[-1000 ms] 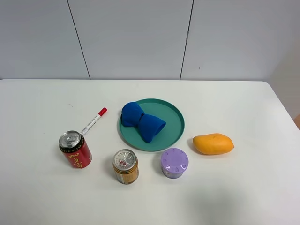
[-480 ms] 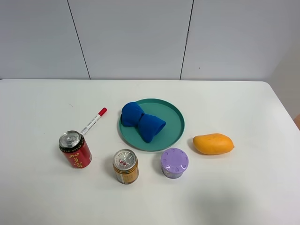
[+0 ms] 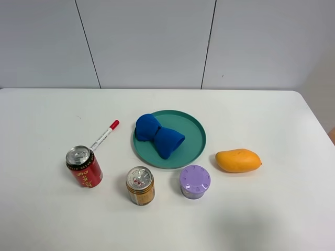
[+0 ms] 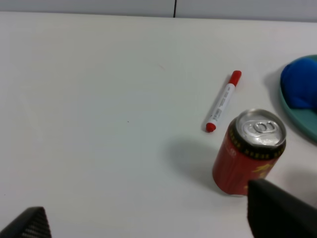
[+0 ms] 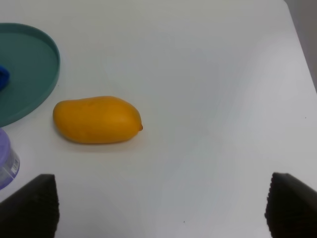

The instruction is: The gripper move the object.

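On the smooth white worktop (image 3: pixel 47 120) the cylindrical red can (image 3: pixel 84 167) stands upright with its silver top; both grippers' jaws are apart, empty.

- White counter (image 3: pixel 272 209), bare surface, carries six items directly.
- Red can (image 3: pixel 84 167): upright, left front area.
- Red-capped marker (image 3: pixel 104 135): lies flat just behind the red can, apart from it.
- Gold-orange can (image 3: pixel 140 185): upright, right of the red can.
- Purple lidded cup (image 3: pixel 194 181): upright, just in front of the teal plate (image 3: pixel 196 142).
- Mango (image 3: pixel 238 160): on its side, right of the plate.
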### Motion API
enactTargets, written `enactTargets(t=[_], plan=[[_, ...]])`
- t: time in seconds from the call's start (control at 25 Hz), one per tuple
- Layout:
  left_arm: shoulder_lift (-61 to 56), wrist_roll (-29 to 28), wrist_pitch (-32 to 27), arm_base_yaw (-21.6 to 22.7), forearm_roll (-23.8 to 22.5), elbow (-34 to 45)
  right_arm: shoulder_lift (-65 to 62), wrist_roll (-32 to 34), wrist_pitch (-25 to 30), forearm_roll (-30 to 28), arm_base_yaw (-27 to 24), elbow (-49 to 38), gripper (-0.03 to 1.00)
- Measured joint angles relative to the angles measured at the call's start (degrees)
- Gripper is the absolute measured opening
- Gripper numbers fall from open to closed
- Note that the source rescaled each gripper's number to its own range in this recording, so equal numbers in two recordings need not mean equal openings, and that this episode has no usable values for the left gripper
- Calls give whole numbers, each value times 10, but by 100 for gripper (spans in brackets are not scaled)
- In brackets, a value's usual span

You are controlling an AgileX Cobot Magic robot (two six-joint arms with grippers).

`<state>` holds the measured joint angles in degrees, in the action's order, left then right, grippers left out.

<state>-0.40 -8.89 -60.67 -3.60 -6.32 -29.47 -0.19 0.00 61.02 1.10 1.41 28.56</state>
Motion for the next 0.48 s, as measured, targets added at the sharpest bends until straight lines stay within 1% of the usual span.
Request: enactTargets(t=[0.48], plan=[[0,0,0,0,0,0,0,0,0,0,0,0,60]])
